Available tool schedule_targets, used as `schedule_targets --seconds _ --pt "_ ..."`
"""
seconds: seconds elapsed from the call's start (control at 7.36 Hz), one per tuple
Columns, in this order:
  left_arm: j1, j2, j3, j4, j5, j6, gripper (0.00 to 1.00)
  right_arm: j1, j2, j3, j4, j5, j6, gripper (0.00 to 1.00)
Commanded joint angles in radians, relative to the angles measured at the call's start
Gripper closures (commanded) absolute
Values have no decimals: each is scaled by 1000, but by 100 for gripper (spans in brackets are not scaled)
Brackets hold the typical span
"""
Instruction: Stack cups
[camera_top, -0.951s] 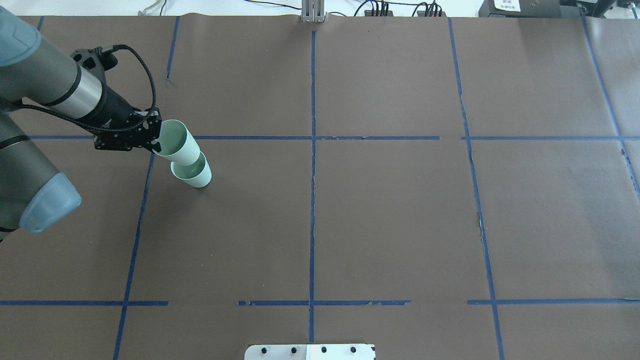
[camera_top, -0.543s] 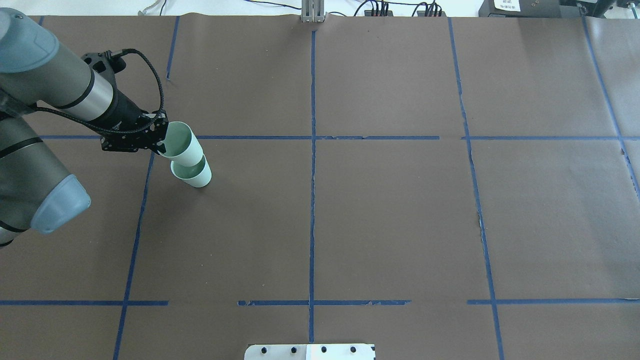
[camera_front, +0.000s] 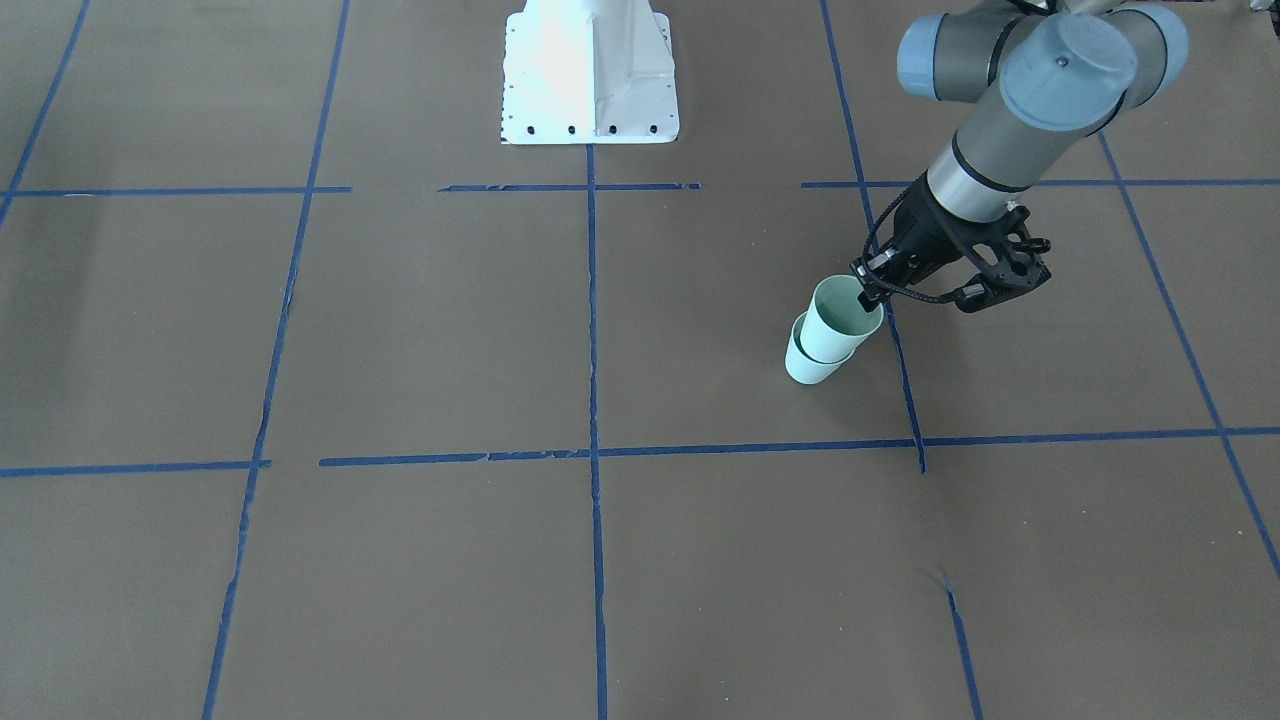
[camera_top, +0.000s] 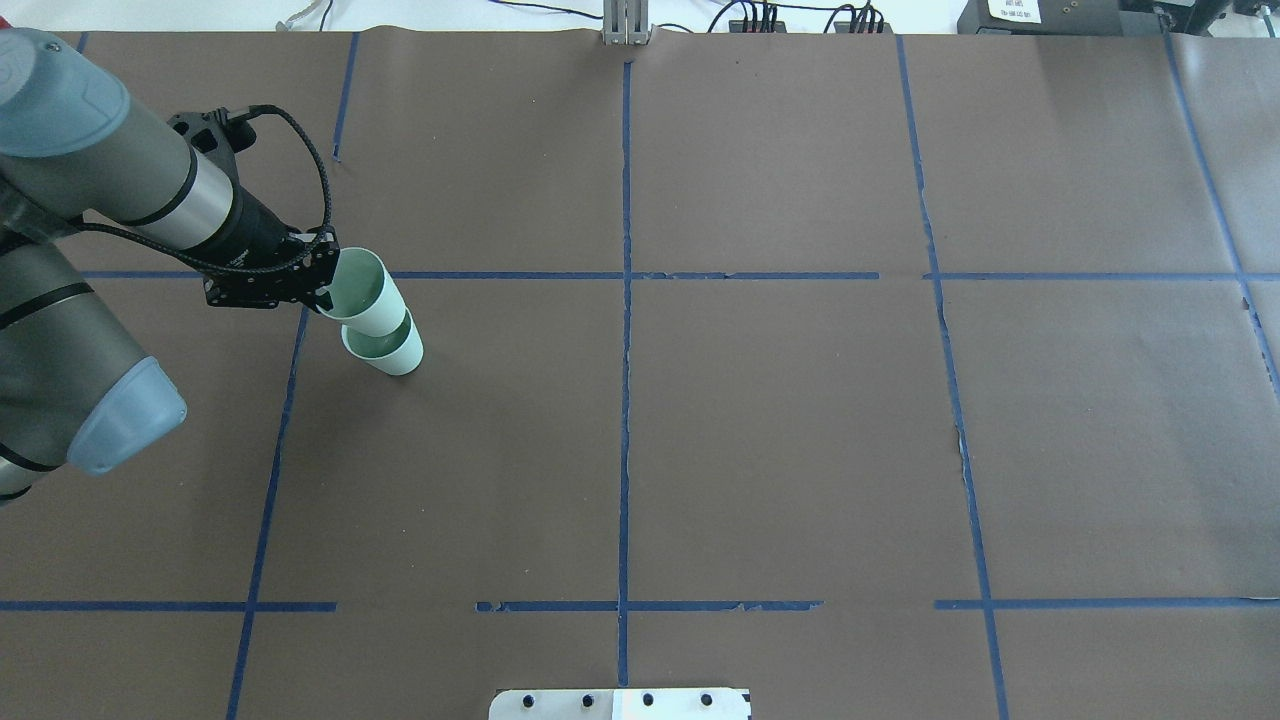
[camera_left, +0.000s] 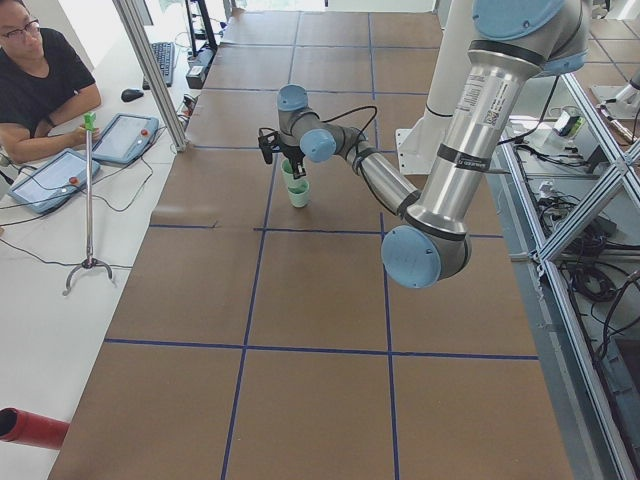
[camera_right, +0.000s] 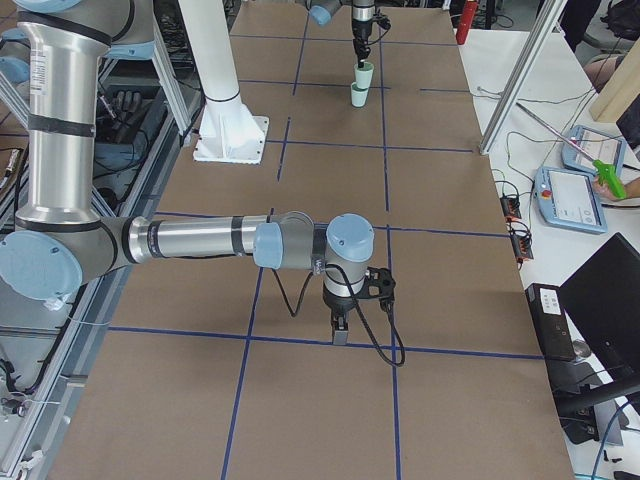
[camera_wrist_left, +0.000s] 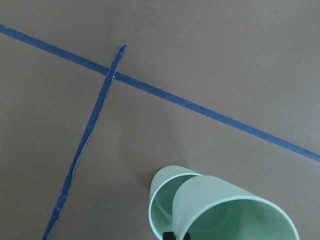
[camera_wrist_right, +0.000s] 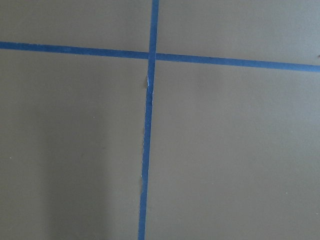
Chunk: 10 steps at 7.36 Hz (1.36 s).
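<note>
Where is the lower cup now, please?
Overhead view, left side: the lower cup stands beside a tape line, under the upper cup in the left gripper.

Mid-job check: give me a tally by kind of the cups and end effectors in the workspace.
Mint-green cups: 2 (upper cup, lower cup)
End effectors: 2 (left end effector, right end effector)
Total: 4

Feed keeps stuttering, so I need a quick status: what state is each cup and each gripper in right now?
upper cup: held by its rim, tilted, base partly nested.
lower cup: upright on the table, receiving the upper cup.
left gripper: shut on the upper cup.
right gripper: low over the table, far from the cups; open or shut unclear.
</note>
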Motion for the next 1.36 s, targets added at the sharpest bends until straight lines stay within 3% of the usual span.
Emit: schedule_targets --seconds 0.0,0.14,0.27,0.41,0.54,0.81,1.09,1.22 --pt "4 0 -4 2 0 0 100 0 0 0 0 0 0 0" --pt "5 2 -10 3 0 0 100 0 0 0 0 0 0 0" --pt "5 4 -1 2 0 0 85 0 0 0 0 0 0 0" --pt "5 4 -4 3 0 0 50 0 0 0 0 0 0 0" --pt "5 5 -4 2 0 6 26 0 0 0 0 0 0 0" --pt "-2 7 -18 2 -1 17 16 0 0 0 0 0 0 0" --pt "-50 51 -35 40 -11 303 16 0 0 0 0 0 0 0" --pt "-135 94 -38 43 -32 500 12 -2 0 0 1 0 0 0"
